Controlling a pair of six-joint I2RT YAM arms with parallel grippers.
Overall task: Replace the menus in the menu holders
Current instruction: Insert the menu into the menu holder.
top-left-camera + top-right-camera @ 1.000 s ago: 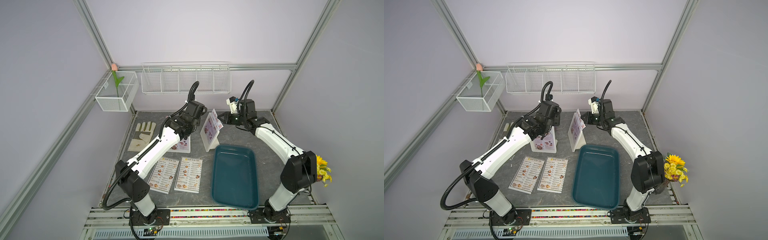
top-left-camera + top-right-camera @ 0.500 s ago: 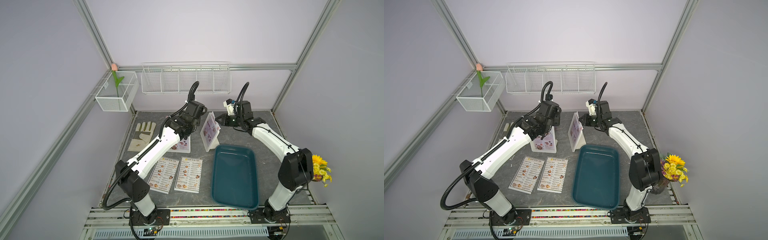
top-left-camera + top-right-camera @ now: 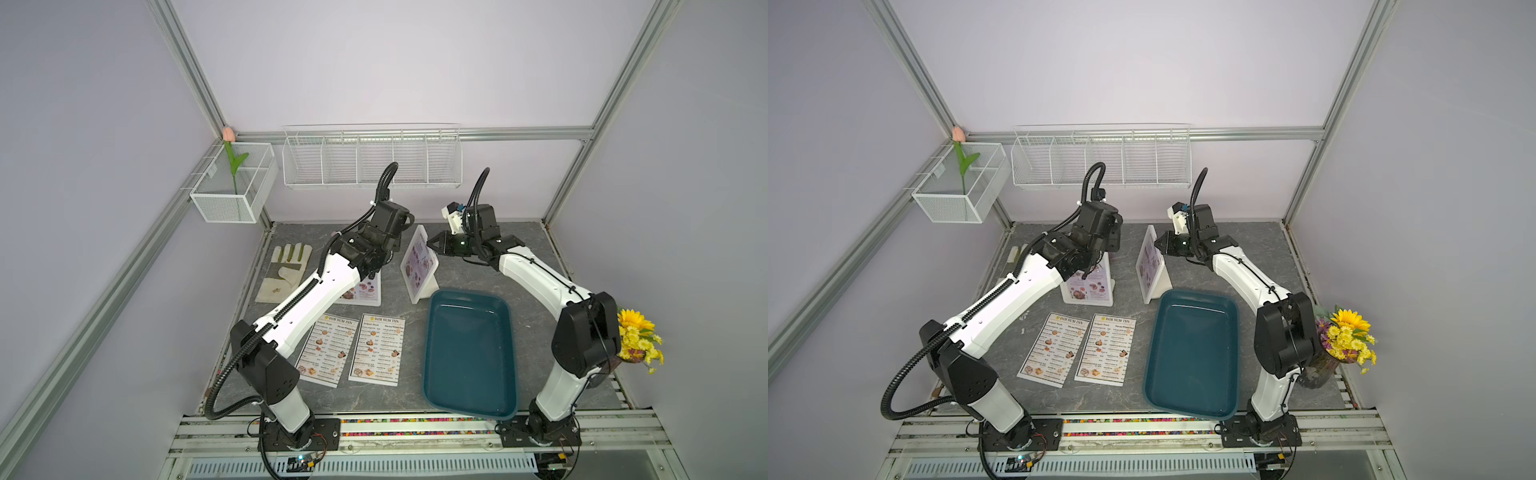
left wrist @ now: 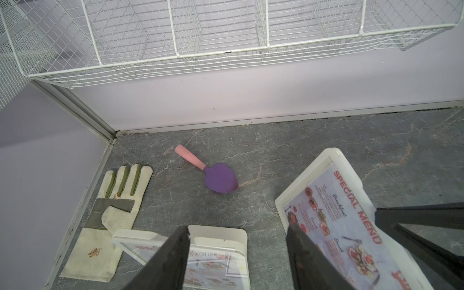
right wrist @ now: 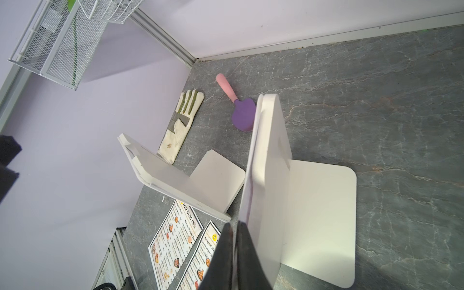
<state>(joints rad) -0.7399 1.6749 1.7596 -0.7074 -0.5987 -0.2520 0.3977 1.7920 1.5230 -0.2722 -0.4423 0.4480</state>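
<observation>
The desk (image 3: 519, 253) is a grey marble-look slab, boxed in by lilac walls and aluminium framing. A white wire rack (image 3: 372, 160) with five bins hangs on the back wall. In the corner next to it there's a mesh basket (image 3: 232, 187) with one pink tulip (image 3: 227, 134) standing in it. A dark teal tray (image 3: 469, 357) lies toward the front on the robot's right half. A bunch of yellow flowers (image 3: 636, 336) sits at the right edge by the right arm's elbow.

Counting things up:
- **Menu holders:** two, both standing mid-desk, the left holder (image 3: 1088, 286) and the right holder (image 3: 419, 266).
- **Menus:** four.
  - Two "DIM SUM INN" sheets (image 3: 330, 351) (image 3: 379, 348) lie flat side by side, in front of the left holder and just left of the tray.
  - Two pinkish food-photo sheets, one in each holder. "SPECIAL MENU" (image 4: 339, 226) reads clearly on the one in the right holder.
- **Extras:** one work glove (image 3: 286, 270) by the left edge and one purple trowel (image 4: 219, 178) with a pink handle near the back wall.

The left end effector (image 4: 238, 227) hovers over the left holder's top edge with its fingers apart and nothing between them. The right end effector (image 5: 234, 224) has its fingers pressed together right at the top edge of the right holder. Can't tell whether any paper is pinched between them.
</observation>
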